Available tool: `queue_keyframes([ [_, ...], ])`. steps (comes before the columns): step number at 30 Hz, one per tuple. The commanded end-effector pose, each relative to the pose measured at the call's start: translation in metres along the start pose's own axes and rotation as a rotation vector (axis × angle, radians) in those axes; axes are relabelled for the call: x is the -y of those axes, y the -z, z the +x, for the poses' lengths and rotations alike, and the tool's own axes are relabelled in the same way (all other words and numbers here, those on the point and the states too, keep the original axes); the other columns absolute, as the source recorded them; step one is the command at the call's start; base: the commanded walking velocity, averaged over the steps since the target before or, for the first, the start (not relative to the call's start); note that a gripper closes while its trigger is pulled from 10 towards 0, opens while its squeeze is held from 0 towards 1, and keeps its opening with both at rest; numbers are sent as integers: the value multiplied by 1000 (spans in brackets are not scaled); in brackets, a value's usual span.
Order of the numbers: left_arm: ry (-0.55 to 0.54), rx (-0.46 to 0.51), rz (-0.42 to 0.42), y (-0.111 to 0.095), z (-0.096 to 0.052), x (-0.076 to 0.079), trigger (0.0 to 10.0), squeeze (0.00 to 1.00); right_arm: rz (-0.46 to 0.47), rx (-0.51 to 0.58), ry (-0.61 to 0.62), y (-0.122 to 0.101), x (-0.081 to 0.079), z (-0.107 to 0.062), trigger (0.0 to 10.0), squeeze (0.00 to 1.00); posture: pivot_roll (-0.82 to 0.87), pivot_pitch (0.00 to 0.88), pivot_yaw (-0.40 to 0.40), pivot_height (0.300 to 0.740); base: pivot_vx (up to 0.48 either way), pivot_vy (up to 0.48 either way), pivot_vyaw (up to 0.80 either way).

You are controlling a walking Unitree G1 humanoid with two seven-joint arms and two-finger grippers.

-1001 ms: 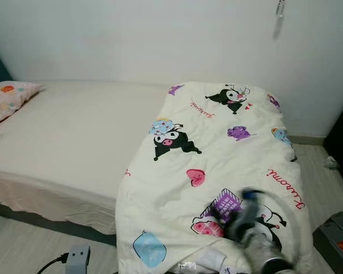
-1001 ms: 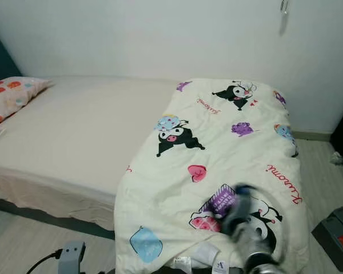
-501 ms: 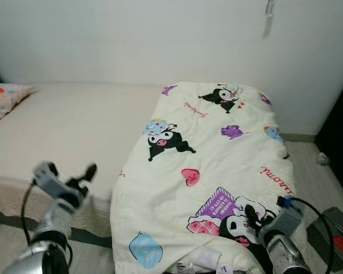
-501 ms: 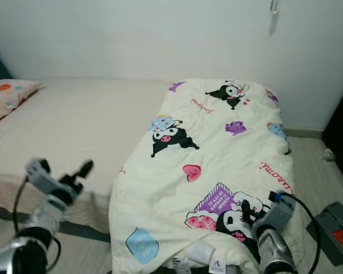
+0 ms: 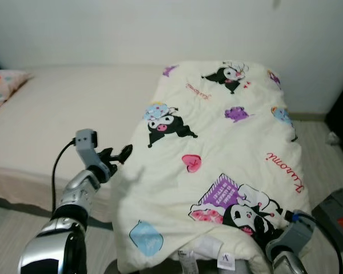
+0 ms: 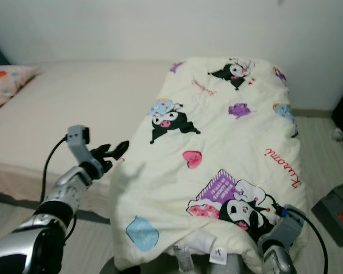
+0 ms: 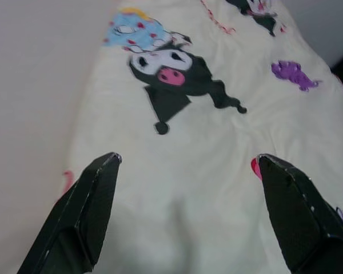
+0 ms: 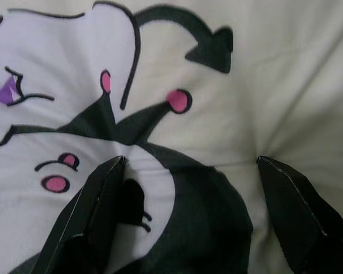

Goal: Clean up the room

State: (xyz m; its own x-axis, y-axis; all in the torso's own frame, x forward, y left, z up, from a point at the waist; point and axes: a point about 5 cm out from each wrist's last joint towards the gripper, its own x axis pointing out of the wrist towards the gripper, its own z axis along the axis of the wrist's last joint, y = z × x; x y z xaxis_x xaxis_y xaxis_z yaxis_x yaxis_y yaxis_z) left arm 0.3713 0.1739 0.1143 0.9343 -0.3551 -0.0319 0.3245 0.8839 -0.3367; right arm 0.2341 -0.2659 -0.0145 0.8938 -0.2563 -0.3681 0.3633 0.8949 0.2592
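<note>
Progress: early | quilt [image 5: 217, 165] lay over the bed's [image 5: 63, 114] foot end, unspread | your left gripper [image 5: 119, 154] had fingers spread at its edge | right gripper [image 8: 188, 211] spread, pressing the quilt, nothing pinched.

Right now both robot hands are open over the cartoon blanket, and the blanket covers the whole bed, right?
Not the whole bed. In the left eye view the blanket covers only the right part; the mattress beside it is bare. Both the left gripper and right gripper are open.
</note>
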Motion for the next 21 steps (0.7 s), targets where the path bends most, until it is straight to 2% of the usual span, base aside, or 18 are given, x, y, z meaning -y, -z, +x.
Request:
queue_keyframes([
  [1,-28,-41,16,5,-2,-5,10000,1000,-1,-32,-15,11,-1,-6,10000,0,-132,284,159,547,0,0,0],
  [2,-63,-51,42,1,2,-4,10000,1000,-12,10,-33,5,-2,-10,10000,0,-153,345,173,547,0,0,0],
  [3,-63,-51,42,1,2,-4,10000,1000,-12,10,-33,5,-2,-10,10000,0,-153,345,173,547,0,0,0],
  [6,-128,-61,77,-5,5,-5,10000,1000,-40,84,-62,-6,-4,-25,10000,0,-176,402,185,547,0,0,0],
  [13,-197,-66,78,-5,2,-13,10000,1000,-51,108,-77,-11,-6,-34,10000,0,-188,424,186,547,0,0,0],
  [14,-255,-67,46,-5,-2,-21,10000,0,-58,126,-95,-16,-7,-41,10000,0,-207,443,184,547,0,0,0],
  [15,-277,-74,-24,-2,-5,-26,10000,0,-67,143,-109,-22,-8,-47,10000,0,-216,446,184,547,0,0,0],
  [16,-277,-74,-24,-2,-5,-26,10000,0,-67,143,-109,-22,-8,-47,10000,0,-216,446,184,547,0,0,0],
  [18,-266,-88,-104,4,-8,-27,10000,0,-83,173,-123,-32,-8,-57,10000,0,-234,456,185,547,0,0,0],
  [21,-246,-103,-118,9,-8,-25,10000,0,-96,187,-118,-40,-5,-64,10000,0,-250,462,182,547,0,0,0],
])
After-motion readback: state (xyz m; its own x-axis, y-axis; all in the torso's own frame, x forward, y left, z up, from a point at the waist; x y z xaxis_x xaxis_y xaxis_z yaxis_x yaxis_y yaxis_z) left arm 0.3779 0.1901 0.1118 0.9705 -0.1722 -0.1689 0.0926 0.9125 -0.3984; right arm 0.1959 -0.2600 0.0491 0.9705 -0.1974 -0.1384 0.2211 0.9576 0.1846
